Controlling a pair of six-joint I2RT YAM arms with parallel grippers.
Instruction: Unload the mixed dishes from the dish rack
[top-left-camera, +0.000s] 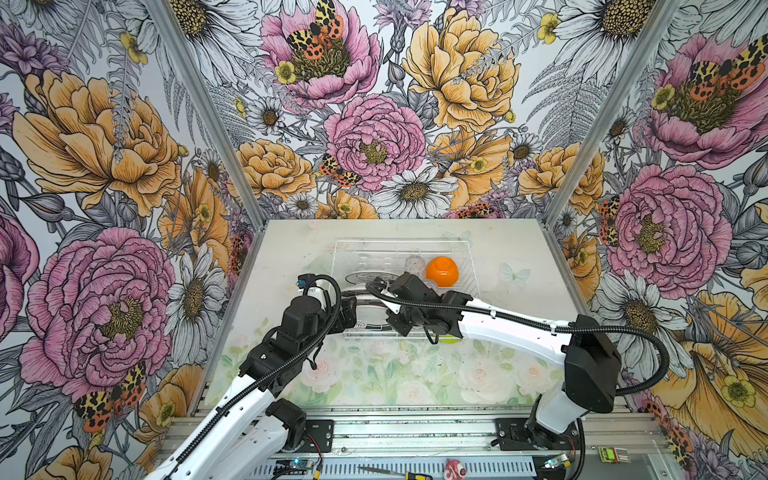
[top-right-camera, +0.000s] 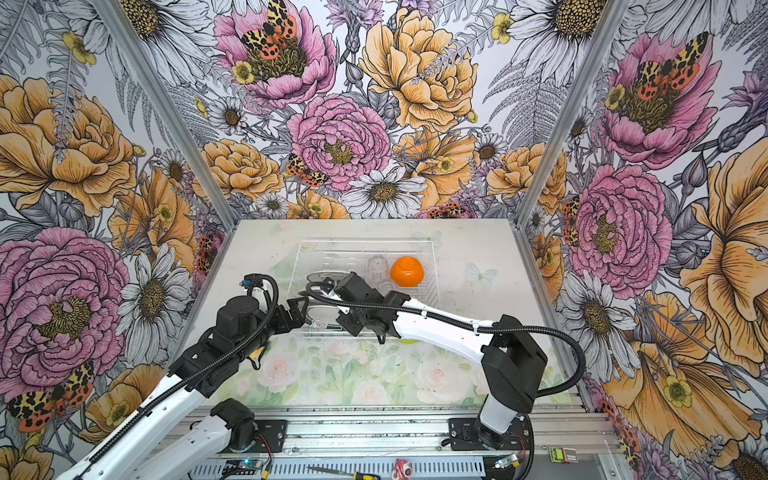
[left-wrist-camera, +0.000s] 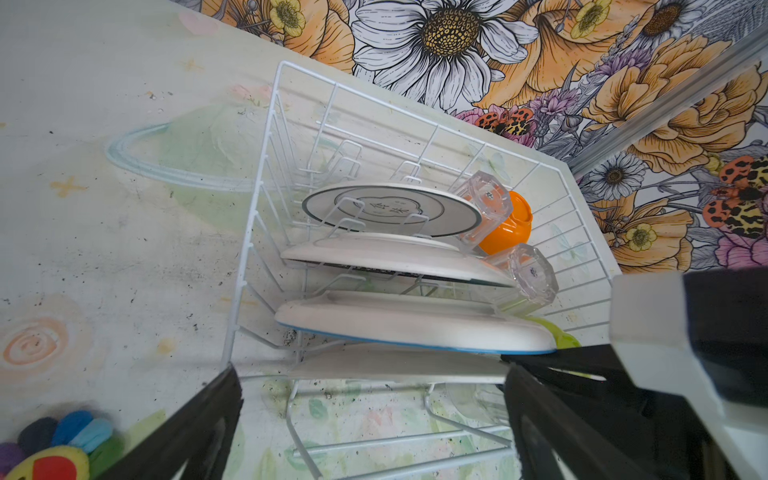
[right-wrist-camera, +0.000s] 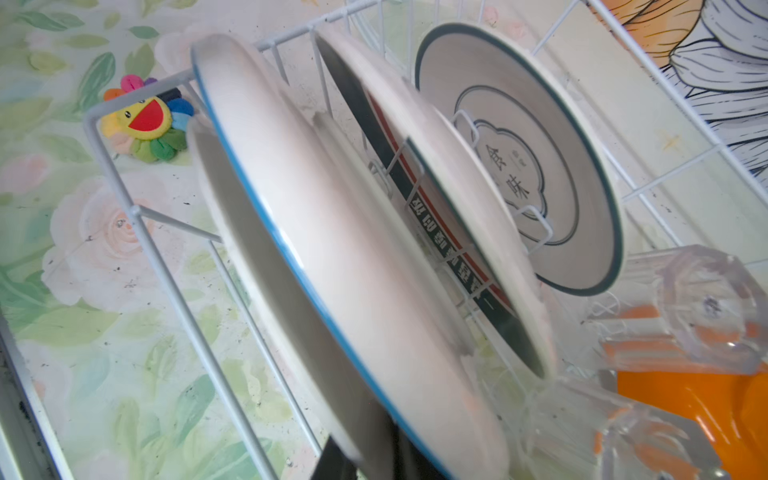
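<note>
Both top views look down on the whole table (top-left-camera: 291, 249). Cameras behind the left pincer (left-wrist-camera: 372, 374) and right pincer (right-wrist-camera: 365, 461) see the same plates (left-wrist-camera: 390, 208) close.

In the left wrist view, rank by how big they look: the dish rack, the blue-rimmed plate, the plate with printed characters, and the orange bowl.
1. dish rack
2. blue-rimmed plate, but it is nearer the camera, so unsure against the next
3. plate with printed characters
4. orange bowl, partly hidden
</note>
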